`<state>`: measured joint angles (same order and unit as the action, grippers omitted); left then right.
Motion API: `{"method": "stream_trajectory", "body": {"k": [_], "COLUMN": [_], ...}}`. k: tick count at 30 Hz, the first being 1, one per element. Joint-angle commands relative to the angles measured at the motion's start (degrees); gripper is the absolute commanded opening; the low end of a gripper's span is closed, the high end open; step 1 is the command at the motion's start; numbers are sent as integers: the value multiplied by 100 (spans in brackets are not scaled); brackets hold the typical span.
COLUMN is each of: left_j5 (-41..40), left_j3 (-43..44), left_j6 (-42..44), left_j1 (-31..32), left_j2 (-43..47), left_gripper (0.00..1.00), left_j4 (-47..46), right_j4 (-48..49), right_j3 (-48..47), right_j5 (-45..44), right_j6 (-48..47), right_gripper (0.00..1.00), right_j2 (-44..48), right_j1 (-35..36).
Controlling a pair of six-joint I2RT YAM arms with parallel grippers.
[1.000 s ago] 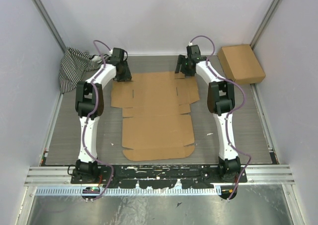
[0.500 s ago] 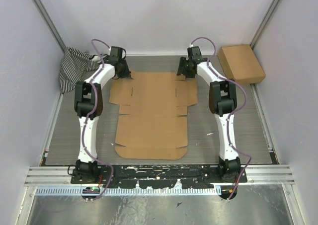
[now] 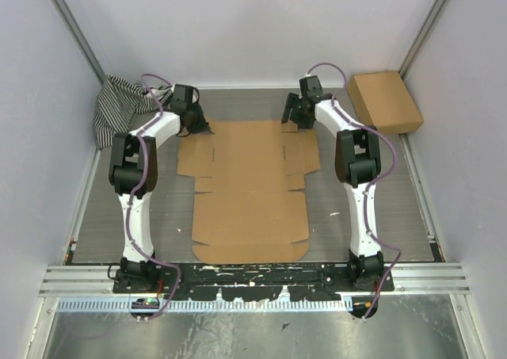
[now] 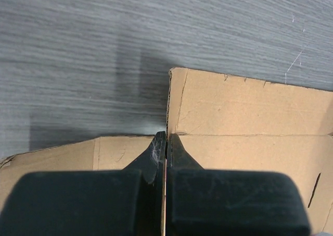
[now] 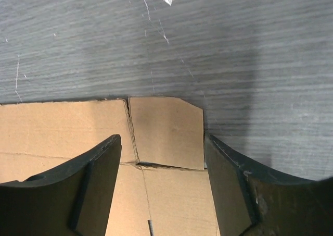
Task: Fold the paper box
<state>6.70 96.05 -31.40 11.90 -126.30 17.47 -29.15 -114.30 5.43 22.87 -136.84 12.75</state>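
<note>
At the far left, by the wall, lies a black-and-white striped cloth, well apart from the work. Just to its right the left gripper stands at the far-left corner of the paper box. This is a plain brown cardboard sheet, die-cut with flaps and slits. It lies flat on the grey wood-grain table between the two arms.

In the left wrist view the black fingers of this gripper are clenched tip to tip, just where a slit divides two flaps. A thin tan line shows between them, but I cannot tell if any cardboard is nipped there.

The long axis of the sheet runs from the near edge of the table to the far side. Both tools are at its far end, so almost the whole sheet lies from them toward the arm bases.

The right gripper is at the far-right corner, with its jaws released and wide. They stand on either side of a small brown corner flap without touching it; one crease runs at the flap's left and one at its near side. I judge the right arm to be the nearer one for lifting this flap, and the folding has hardly begun.

At the far right a smaller ready-made brown cardboard box rests apart.
</note>
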Motion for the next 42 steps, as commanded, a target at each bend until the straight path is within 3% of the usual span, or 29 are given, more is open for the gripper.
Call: {"method": "stream_trajectory", "body": {"k": [1, 12, 17, 25, 33, 42], "left_j5": [15, -98, -125, -105, -220, -164], "left_j3": [-358, -482, -671, -687, -657, -676], "left_j6": [-103, 3, 6, 52, 171, 173], "left_j1": [101, 300, 407, 482, 480, 486], "left_j2": [363, 593, 796, 781, 790, 776], "left_gripper": [0, 0, 0, 0, 0, 0], "left_j4": [-180, -166, -208, -179, -34, -29], "right_j4": [2, 385, 385, 396, -294, -45], "right_j3": [298, 1111, 1157, 1061, 1117, 1750], "right_j5": [188, 309, 366, 612, -990, -747], "right_j6": [155, -66, -139, -116, 134, 145], "right_gripper": [69, 53, 52, 53, 64, 68], "right_j2": [607, 1533, 1717, 1477, 1530, 1554], "right_j1": [30, 103, 142, 206, 144, -31]}}
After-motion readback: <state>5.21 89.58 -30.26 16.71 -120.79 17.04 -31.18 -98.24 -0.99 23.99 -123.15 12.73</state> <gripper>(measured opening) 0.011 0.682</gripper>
